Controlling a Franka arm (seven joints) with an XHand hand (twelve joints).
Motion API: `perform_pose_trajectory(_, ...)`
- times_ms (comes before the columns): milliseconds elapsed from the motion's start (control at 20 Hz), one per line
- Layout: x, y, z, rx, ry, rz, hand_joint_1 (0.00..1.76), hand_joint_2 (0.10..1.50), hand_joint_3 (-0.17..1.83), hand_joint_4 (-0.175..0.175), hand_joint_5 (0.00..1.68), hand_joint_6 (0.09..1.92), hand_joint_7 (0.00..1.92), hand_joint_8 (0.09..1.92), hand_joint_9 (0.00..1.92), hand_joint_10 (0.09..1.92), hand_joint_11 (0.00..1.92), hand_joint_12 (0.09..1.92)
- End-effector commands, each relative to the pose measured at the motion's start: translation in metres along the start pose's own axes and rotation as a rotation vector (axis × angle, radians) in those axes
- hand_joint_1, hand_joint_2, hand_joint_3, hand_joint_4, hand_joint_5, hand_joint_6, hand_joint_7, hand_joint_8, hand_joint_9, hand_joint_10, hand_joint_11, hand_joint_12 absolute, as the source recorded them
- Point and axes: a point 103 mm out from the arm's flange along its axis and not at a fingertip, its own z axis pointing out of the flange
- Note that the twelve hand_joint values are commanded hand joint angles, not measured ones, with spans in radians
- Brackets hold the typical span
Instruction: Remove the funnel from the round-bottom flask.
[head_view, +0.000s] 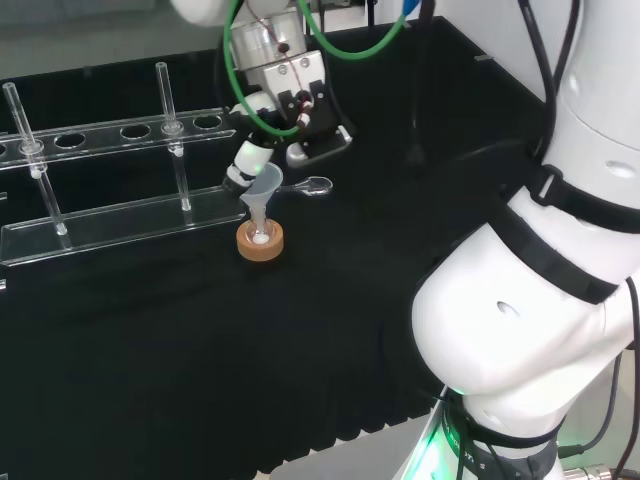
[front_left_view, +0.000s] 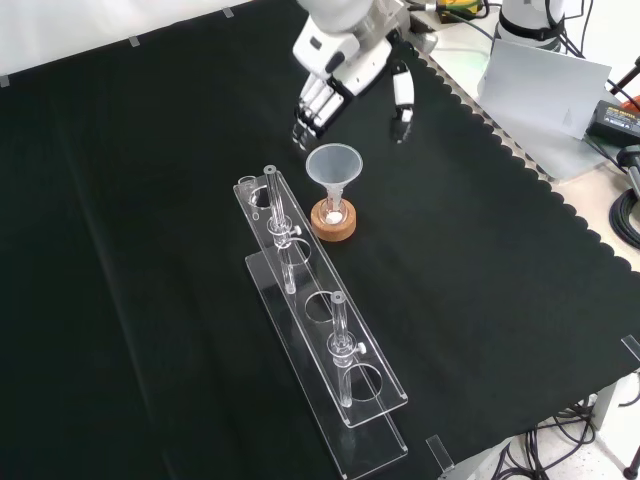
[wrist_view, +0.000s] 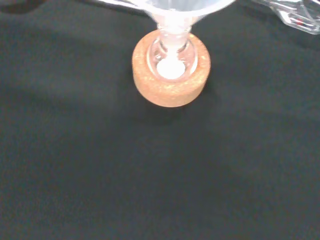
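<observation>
The clear cone-shaped plastic funnel (front_left_view: 334, 166) is seated upright, stem down, in the small round-bottom glass flask (wrist_view: 171, 54) on a cork ring stand (front_left_view: 333, 222). The black and white hand (front_left_view: 345, 85) is held open just above and beyond it in the front view, fingers and thumb spread either side, nothing grasped.

One funnel (front_left_view: 334, 164), one round-bottom flask (wrist_view: 171, 53), one cork ring (front_left_view: 333, 221), one clear rack (front_left_view: 325, 345) with two upright posts (front_left_view: 276, 216)
</observation>
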Motion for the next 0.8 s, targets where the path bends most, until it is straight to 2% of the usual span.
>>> perform_pose_trajectory(50,0.022,0.009,0.007,0.021,-0.108,-0.021,0.59,0.66,0.31,-0.028,0.01,0.09,0.00,0.18,0.08,0.85,0.33,1.46)
perform_pose_trajectory(300,0.024,0.016,0.016,0.041,-0.182,-0.023,0.63,0.66,0.30,-0.028,0.02,0.09,0.00,0.18,0.06,0.86,0.32,1.47)
perform_pose_trajectory(550,0.019,0.022,0.022,0.049,-0.223,-0.014,0.65,0.66,0.30,-0.026,0.03,0.09,0.00,0.18,0.05,0.86,0.31,1.47)
perform_pose_trajectory(750,0.018,0.025,0.025,0.056,-0.232,-0.003,0.66,0.66,0.29,-0.024,0.04,0.09,0.00,0.18,0.04,0.86,0.30,1.47)
perform_pose_trajectory(800,0.019,0.028,0.026,0.079,-0.221,0.023,0.66,0.66,0.29,-0.024,0.05,0.09,0.00,0.18,0.04,0.86,0.30,1.47)
